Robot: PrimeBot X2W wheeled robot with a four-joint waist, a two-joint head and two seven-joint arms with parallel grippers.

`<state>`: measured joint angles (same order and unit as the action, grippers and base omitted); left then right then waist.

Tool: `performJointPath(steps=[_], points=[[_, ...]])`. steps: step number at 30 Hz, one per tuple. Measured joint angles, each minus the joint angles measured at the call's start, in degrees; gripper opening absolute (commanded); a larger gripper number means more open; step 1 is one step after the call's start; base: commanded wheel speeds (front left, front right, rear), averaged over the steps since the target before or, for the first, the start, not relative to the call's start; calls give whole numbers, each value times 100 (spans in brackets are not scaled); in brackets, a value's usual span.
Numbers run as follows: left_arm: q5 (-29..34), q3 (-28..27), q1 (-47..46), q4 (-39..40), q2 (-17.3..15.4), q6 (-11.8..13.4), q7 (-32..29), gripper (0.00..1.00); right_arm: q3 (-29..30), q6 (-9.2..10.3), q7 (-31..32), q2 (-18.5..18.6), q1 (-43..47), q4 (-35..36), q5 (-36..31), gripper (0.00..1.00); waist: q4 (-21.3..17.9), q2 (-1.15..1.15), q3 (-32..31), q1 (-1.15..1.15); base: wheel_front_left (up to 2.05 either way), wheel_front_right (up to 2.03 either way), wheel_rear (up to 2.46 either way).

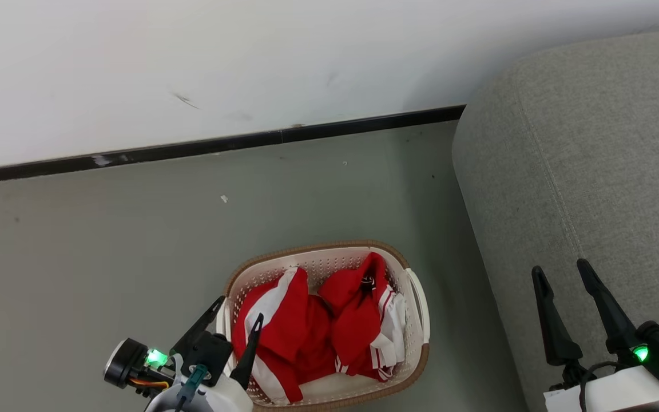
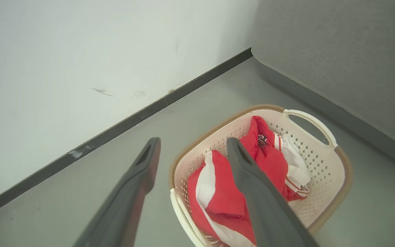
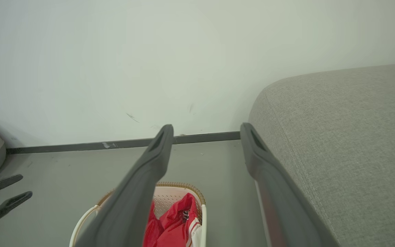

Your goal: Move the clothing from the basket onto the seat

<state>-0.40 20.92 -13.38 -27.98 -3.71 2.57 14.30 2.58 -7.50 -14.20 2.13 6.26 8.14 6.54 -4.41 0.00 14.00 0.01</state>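
Head view: clothing [image 1: 306,332] heaped in basket [image 1: 318,247] on floor [image 1: 135,257], just beside seat [image 1: 592,171] edge. Left gripper [image 1: 240,307] over basket's left rim, jaws apart, empty. Right gripper [image 1: 560,266] over seat, likewise. Risk: finger snags perforated wall, basket tips; shallow pinch, garment drops short.

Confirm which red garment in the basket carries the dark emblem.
The garment nearer the seat, emblem near its upper fold; the other garment, by the left gripper, shows only a broad white band.

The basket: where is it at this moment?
In the head view the basket stands on the floor at bottom centre, left of the seat, with the left claw by its left rim.
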Motion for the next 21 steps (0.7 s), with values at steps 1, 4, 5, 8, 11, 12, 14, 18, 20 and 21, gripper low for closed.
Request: performJointPath(steps=[1, 4, 5, 8, 11, 12, 14, 18, 20, 21], points=[[24, 18, -64, -76, 2, -23, 0, 100, -3, 0, 0, 0, -15, 31, 0, 100, -23, 0, 59, 0, 0, 0, 0], [92, 70, -261, -271, 0, -27, 0, 100, -20, 0, 0, 0, -128, 80, 32, 100, -95, 0, 243, 0, 0, 0, 0], [113, 94, -333, -330, -1, -30, 0, 100, -26, 0, -1, 0, -172, 87, 53, 100, -121, 0, 308, 0, 0, 0, 0], [156, 165, -533, -510, 3, -73, -1, 100, -56, 0, 0, 0, -330, 138, 56, 100, -203, 0, 497, 0, 0, 0, 0], [283, 226, -714, -701, 0, -79, -1, 100, -62, 0, -1, 1, -516, 256, 104, 100, -294, 0, 684, 0, 0, 0, 0], [320, 236, -779, -760, 3, -82, -1, 100, -67, 0, -1, 1, -568, 267, 116, 100, -326, 0, 745, 0, 0, 0, 0], [365, 252, -910, -862, 2, -120, -1, 100, -107, 0, -1, 2, -627, 277, 124, 100, -392, 0, 868, 0, 0, 0, 0], [416, 282, -1097, -1038, -2, -121, -1, 100, -146, 0, -1, 1, -693, 287, 151, 100, -491, 0, 1048, 0, 0, 0, 0], [442, 286, -1202, -1157, -10, -120, -1, 100, -159, 0, -1, 2, -719, 287, 179, 100, -556, 0, 1167, 0, 0, 0, 0], [458, 287, -1246, -1207, -18, -120, -2, 100, -168, 0, -1, 2, -773, 286, 182, 100, -588, 0, 1225, 0, 0, 0, 0]])
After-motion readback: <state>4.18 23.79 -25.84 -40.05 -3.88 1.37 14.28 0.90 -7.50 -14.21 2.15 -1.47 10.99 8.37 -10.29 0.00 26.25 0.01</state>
